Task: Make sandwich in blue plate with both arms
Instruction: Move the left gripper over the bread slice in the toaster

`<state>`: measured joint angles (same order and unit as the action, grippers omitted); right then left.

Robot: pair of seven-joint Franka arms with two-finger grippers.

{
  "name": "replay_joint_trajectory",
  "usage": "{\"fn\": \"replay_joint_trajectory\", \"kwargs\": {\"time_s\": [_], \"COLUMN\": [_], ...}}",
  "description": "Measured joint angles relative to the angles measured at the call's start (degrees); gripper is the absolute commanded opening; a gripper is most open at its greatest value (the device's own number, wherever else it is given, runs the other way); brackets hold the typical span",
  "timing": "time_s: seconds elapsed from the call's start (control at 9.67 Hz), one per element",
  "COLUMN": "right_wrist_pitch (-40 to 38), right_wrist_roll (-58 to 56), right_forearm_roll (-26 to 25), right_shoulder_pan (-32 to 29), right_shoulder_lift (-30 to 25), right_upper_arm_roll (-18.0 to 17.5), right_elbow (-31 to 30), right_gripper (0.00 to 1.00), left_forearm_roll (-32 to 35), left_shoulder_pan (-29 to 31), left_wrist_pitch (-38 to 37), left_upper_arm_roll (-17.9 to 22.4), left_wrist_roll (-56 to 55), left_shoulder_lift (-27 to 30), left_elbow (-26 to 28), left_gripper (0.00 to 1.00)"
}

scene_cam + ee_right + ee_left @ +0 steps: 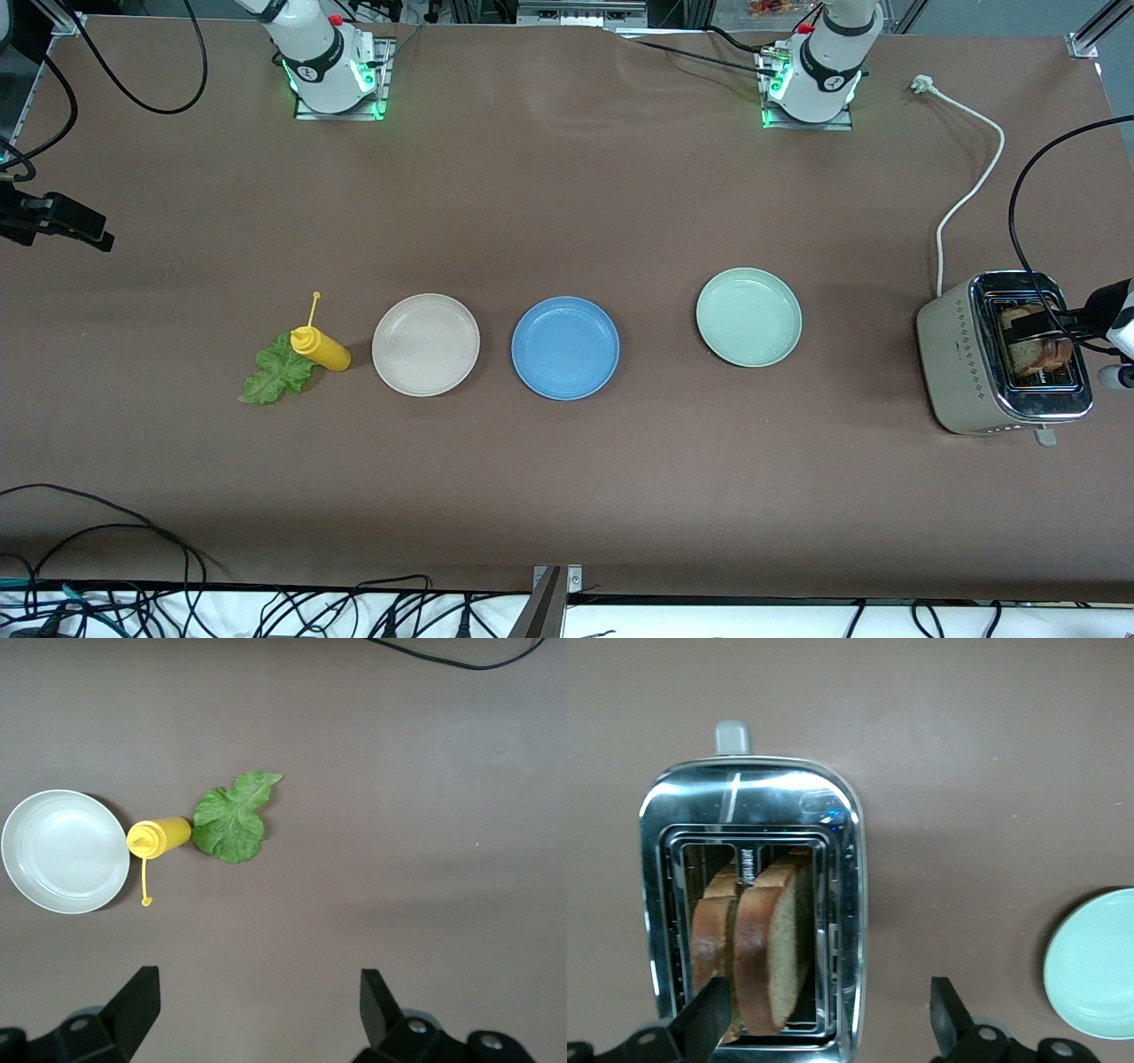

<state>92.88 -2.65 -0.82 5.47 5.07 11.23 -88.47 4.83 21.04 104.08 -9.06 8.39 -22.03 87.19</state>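
A: How far is the sandwich now?

B: I judge it is at the very start. The blue plate (565, 347) is bare, in the middle of the worktop (567, 496), between the beige plate (425, 344) and the pale green plate (749, 316). No ingredient lies on any plate.

A: Where is the bread?

B: Both bread slices (757, 952) stand upright in the toaster (1001, 354), at the left arm's end of the worktop. The left pincer (824, 1019) hangs over the toaster slot with its fingers spread wide, holding nothing; one finger is over a slice, the other over the bare worktop beside the toaster.

A: And the lettuce?

B: The lettuce leaf (276, 372) lies flat at the right arm's end, touching a yellow squeeze bottle (321, 346) that lies just beside the beige plate. The right pincer (257, 1010) hovers over the bare worktop near the leaf, also spread and empty.

A: So what is left?

B: Everything, I think: both slices and the leaf must come to the blue plate.

A: Any writing or brand?

B: I can read none. The toaster shows only a dotted pattern.
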Motion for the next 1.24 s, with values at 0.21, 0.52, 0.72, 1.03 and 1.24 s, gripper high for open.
{"fn": "replay_joint_trajectory", "kwargs": {"time_s": [0.21,0.52,0.72,1.03,1.24], "right_wrist_pitch": [0.00,0.00,0.00,0.00,0.00], "right_wrist_roll": [0.00,0.00,0.00,0.00,0.00], "right_forearm_roll": [0.00,0.00,0.00,0.00,0.00], "right_shoulder_pan": [0.00,-0.01,-0.01,-0.01,0.02], "right_shoulder_lift": [0.00,0.00,0.00,0.00,0.00], "right_upper_arm_roll": [0.00,0.00,0.00,0.01,0.00], "right_elbow": [0.00,0.00,0.00,0.00,0.00], "right_gripper": [1.00,1.00,1.00,1.00,1.00], "left_forearm_roll": [3.13,4.59,6.47,6.67,7.10], "left_shoulder_pan": [0.01,0.00,-0.02,-0.02,-0.02], "left_wrist_pitch": [0.07,0.19,0.21,0.24,0.51], "left_upper_arm_roll": [-0.17,-0.30,-0.52,-0.56,-0.56], "left_wrist_roll": [0.04,0.07,0.12,0.23,0.33], "left_shoulder_lift": [-1.06,-2.25,-3.03,-3.84,-4.31], "left_elbow": [0.02,0.02,0.02,0.02,0.02], "left_gripper": [0.95,0.91,0.91,0.83,0.72]}}
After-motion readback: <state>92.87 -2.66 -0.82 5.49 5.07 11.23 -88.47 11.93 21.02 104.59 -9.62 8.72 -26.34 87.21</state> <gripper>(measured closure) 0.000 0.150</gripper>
